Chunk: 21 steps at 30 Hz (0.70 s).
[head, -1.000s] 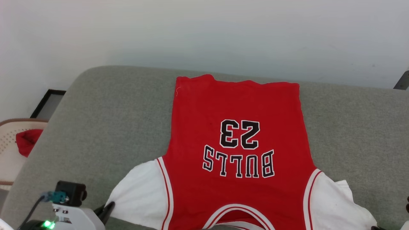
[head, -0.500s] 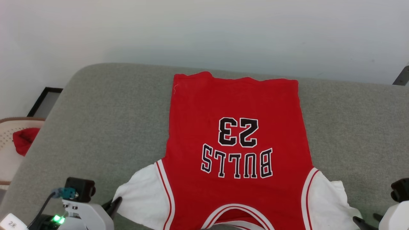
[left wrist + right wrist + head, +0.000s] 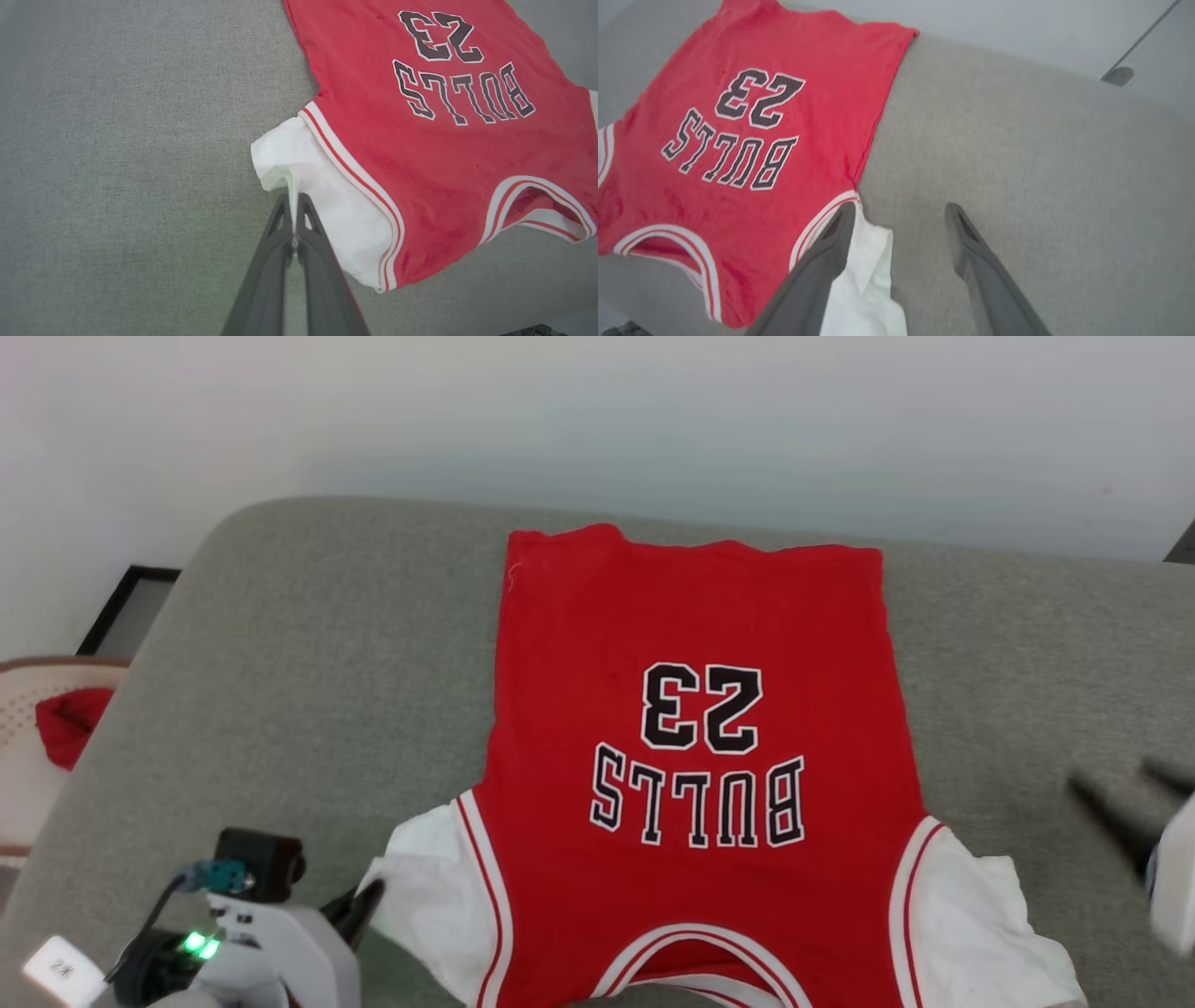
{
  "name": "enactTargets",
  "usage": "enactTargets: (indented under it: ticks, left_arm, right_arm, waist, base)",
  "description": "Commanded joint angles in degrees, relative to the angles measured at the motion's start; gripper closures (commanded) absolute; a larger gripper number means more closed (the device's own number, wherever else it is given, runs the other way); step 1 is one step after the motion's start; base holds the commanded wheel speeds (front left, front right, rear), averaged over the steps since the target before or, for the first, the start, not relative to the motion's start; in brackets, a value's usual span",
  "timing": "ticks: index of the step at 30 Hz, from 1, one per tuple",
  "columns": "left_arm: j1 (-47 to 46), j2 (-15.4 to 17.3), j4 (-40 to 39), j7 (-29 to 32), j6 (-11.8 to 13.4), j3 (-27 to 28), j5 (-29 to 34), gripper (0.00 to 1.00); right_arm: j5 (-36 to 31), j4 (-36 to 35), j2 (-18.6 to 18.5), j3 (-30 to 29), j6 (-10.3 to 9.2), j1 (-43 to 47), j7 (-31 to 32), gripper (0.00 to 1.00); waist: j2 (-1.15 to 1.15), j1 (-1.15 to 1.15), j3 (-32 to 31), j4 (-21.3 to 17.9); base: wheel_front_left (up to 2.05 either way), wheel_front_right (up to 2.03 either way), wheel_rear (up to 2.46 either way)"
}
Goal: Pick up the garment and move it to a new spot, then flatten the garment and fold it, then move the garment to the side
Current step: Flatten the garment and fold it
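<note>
Left gripper [image 3: 293,201] at seven o'clock, pinched tight on the white sleeve [image 3: 303,154] of the garment [image 3: 691,644]. Right gripper [image 3: 901,212] at four o'clock, fingers spread wide, gripping nothing. Garment lies flat across the grey cushion [image 3: 308,663], hem toward twelve.

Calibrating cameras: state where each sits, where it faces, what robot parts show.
Head view: robot's head, facing forward-down at the red BULLS jersey on the grey cushion; left gripper lower left, right gripper blurred at right.
Left wrist view: along shut fingers pinching the white sleeve.
Right wrist view: along open fingers beside the other sleeve.
All three share the BULLS lettering.
</note>
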Motion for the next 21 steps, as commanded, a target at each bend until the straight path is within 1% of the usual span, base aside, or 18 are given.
enactTargets:
  ticks: [1,3,6,11,12,13,16,19,21]
  left_arm:
    - [-1.18,-0.74,0.05,-0.01,-0.45,-0.09,0.69,1.00]
    - [-2.23,-1.68,0.24,0.24,-0.92,-0.35,1.26,1.00]
    - [-4.22,-3.39,0.98,0.34,-1.84,-0.69,2.25,1.00]
    - [-7.92,-6.73,2.65,0.62,-4.05,-1.57,3.80,1.00]
    - [-8.80,-7.50,3.05,0.64,-4.59,-1.80,4.19,1.00]
    - [-8.80,-7.50,3.05,0.64,-4.59,-1.80,4.19,1.00]
    - [-11.18,-9.82,4.70,0.68,-6.19,-2.40,5.08,1.00]
    - [-13.20,-12.23,6.41,0.17,-7.69,-2.71,5.86,1.00]
    - [-14.34,-13.77,7.43,-0.18,-8.70,-3.07,6.22,1.00]
  right_arm:
    - [-2.22,0.64,-0.61,0.21,-0.04,-3.82,-2.73,0.00]
    - [-3.38,2.52,-0.60,0.55,-0.04,-7.69,-5.91,0.00]
    - [-5.34,7.36,-1.30,2.18,-0.04,-13.99,-10.63,0.00]
    - [-7.52,18.65,-2.08,4.86,-0.04,-24.58,-16.34,0.00]
    - [-7.72,21.14,-2.33,5.26,-0.04,-26.63,-16.93,0.00]
    - [-7.72,21.14,-2.33,5.26,-0.04,-26.63,-16.93,0.00]
    - [-8.26,28.86,-3.41,5.74,-0.04,-32.12,-17.56,0.00]
    - [-8.45,36.04,-3.74,6.66,-0.04,-37.22,-16.79,0.00]
    - [-8.80,40.48,-3.96,6.13,-0.04,-40.41,-16.27,0.00]
  waist:
    - [0.00,0.00,1.02,0.98]
    - [0.00,0.00,1.92,1.91]
    - [0.00,0.00,3.63,3.49]
    - [0.00,0.00,7.20,6.76]
    - [0.00,0.00,8.02,7.60]
    - [0.00,0.00,8.02,7.60]
    - [0.00,0.00,10.37,10.05]
    - [0.00,0.00,12.63,12.36]
    - [0.00,0.00,14.25,13.92]
  base:
    - [0.00,0.00,0.00]
    - [0.00,0.00,0.00]
    - [0.00,0.00,0.00]
    - [0.00,0.00,0.00]
    - [0.00,0.00,0.00]
    - [0.00,0.00,0.00]
    - [0.00,0.00,0.00]
    - [0.00,0.00,0.00]
    - [0.00,0.00,0.00]
